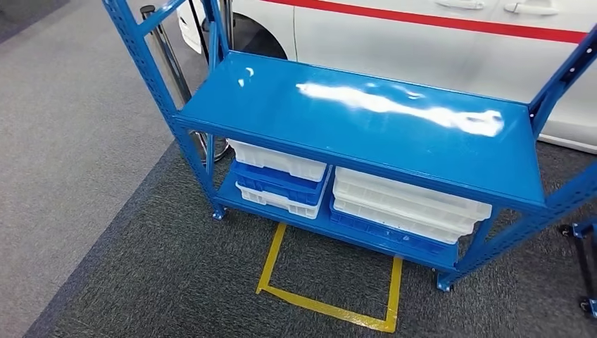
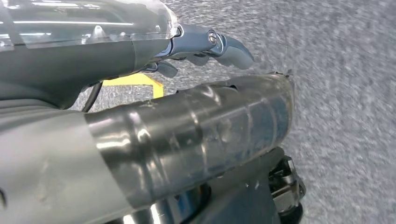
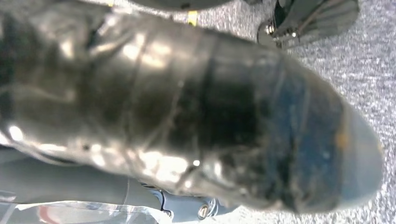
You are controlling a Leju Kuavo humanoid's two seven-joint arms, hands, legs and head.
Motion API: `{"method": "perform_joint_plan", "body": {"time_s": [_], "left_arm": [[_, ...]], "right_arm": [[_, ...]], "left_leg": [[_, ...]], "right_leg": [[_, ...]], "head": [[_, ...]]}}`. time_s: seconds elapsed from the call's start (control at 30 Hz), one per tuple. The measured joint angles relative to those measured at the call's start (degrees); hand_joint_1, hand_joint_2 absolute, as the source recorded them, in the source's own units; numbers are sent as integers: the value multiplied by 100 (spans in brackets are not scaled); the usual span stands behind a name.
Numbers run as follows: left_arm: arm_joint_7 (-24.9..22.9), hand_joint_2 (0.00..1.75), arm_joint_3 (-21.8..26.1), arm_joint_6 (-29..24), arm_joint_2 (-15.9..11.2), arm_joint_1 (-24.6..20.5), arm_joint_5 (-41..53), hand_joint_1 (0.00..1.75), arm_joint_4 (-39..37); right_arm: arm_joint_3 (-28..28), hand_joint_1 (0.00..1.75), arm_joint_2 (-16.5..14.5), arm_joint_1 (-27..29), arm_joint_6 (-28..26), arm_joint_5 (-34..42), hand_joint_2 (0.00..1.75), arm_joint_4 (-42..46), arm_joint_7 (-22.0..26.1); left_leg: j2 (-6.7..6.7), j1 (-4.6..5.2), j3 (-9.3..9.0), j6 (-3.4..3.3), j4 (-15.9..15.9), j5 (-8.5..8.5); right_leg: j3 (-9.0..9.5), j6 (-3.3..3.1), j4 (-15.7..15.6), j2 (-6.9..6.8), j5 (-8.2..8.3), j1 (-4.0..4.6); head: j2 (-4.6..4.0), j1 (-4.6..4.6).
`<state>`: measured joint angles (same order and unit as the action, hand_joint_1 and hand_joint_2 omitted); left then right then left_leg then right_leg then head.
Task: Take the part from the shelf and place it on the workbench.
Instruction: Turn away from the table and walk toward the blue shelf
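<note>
Shelving in blue metal, the shelf (image 1: 366, 120), is seen from above in the head view, standing on dark grey carpet (image 1: 176, 282). Its top board is bare and glossy, with ceiling light mirrored across it. On the lower board two stacks of shallow trays are kept side by side: the left stack (image 1: 281, 179) is made up of white and blue trays in turn, and the right stack (image 1: 408, 208) of white trays on a blue one. Where the part lies cannot be told; whatever the trays hold is hidden by the board above them. A square outline of yellow tape (image 1: 327, 303) is marked on the carpet just in front of the shelf. Behind the shelf a white car (image 1: 422, 35) with a red stripe is parked, and a chrome post (image 1: 165, 53) is seen beside the shelf's left upright. In the left wrist view the left hand (image 2: 140, 116) is held over the carpet, its dark fingers (image 2: 233, 49) stretched out, apart from the taped thumb, with nothing grasped between them. In the right wrist view the right hand (image 3: 187, 107) is shown blurred and very close, above grey carpet; whether its fingers are released or clenched cannot be told.
</note>
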<state>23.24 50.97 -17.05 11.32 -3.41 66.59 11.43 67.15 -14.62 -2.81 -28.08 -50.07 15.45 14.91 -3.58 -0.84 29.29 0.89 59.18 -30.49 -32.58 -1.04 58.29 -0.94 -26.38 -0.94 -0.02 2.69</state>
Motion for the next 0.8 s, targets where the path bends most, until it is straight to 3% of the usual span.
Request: {"method": "perform_joint_plan", "body": {"time_s": [0.07,0.1,0.13,0.17,0.23,0.3,0.37,0.43,0.5,0.57,0.63,0.67,0.7,0.8], "left_arm": [[-1,0,0,2,0,10,-1,0,0],[-2,0,0,3,0,18,-1,0,0],[-2,0,0,5,0,26,-2,0,0],[-3,0,0,7,0,33,-2,0,0],[-2,0,0,9,0,38,-2,0,0],[-2,0,0,9,-7,40,-2,0,0],[-2,0,0,9,-14,34,-2,0,0],[-3,0,1,9,-13,21,1,0,0],[-3,0,1,9,-8,13,9,0,0],[-7,0,2,10,-4,18,19,0,0],[-14,0,2,12,-4,38,28,0,0],[-16,0,2,13,-4,44,34,0,0],[-16,0,2,14,-3,44,39,0,0],[-16,0,2,19,4,36,47,0,0]], "right_arm": [[0,0,-1,-4,-3,-9,0,0,-1],[1,0,-1,-4,-3,-13,0,0,-1],[1,0,-2,-1,-3,-16,0,0,-4],[1,0,-2,1,-3,-18,0,0,-8],[2,0,-2,3,-3,-19,0,0,-14],[2,0,-10,-4,-2,-20,0,-2,-16],[2,0,-18,-6,10,-22,0,-4,-25],[2,0,-17,8,25,-30,0,-4,-50],[1,0,-16,19,29,-44,0,-5,-86],[0,0,-15,12,43,-56,0,-6,-113],[-1,0,-14,5,70,-61,0,-7,-127],[0,0,-13,6,84,-63,0,-7,-134],[1,0,-12,10,97,-65,0,-7,-141],[1,0,-9,16,141,-69,0,-7,-163]], "left_leg": [[227,-13,330,30,724,-414],[278,-15,526,35,1127,-582],[298,-15,672,31,1412,-654],[305,-14,720,18,1476,-596],[367,-11,510,-38,943,-186],[593,-4,189,-120,160,169],[725,13,74,-161,-154,232],[641,12,50,-181,-200,254],[530,-14,13,-241,-275,311],[406,-20,10,-282,-313,341],[271,-8,23,-289,-300,332],[207,-4,26,-287,-290,322],[153,-2,26,-281,-278,308],[62,5,12,-220,-225,249]], "right_leg": [[-11,-47,-4,92,14,4],[-21,-58,2,147,16,13],[-29,-63,10,209,15,24],[-32,-63,20,277,15,32],[-22,-61,34,423,12,44],[-23,-39,47,549,11,58],[-52,22,57,641,19,49],[-71,105,43,718,37,33],[-139,154,191,569,-83,48],[-396,179,753,276,-435,55],[-720,215,1445,158,-741,39],[-782,228,1591,146,-755,31],[-728,235,1514,134,-659,24],[-135,196,428,19,-172,33]], "head": [[0,-6],[0,-8],[0,-8],[0,-8],[0,-7],[0,-5],[0,-5],[0,-7],[0,1],[0,11],[0,13],[0,12],[0,13],[0,13]]}}
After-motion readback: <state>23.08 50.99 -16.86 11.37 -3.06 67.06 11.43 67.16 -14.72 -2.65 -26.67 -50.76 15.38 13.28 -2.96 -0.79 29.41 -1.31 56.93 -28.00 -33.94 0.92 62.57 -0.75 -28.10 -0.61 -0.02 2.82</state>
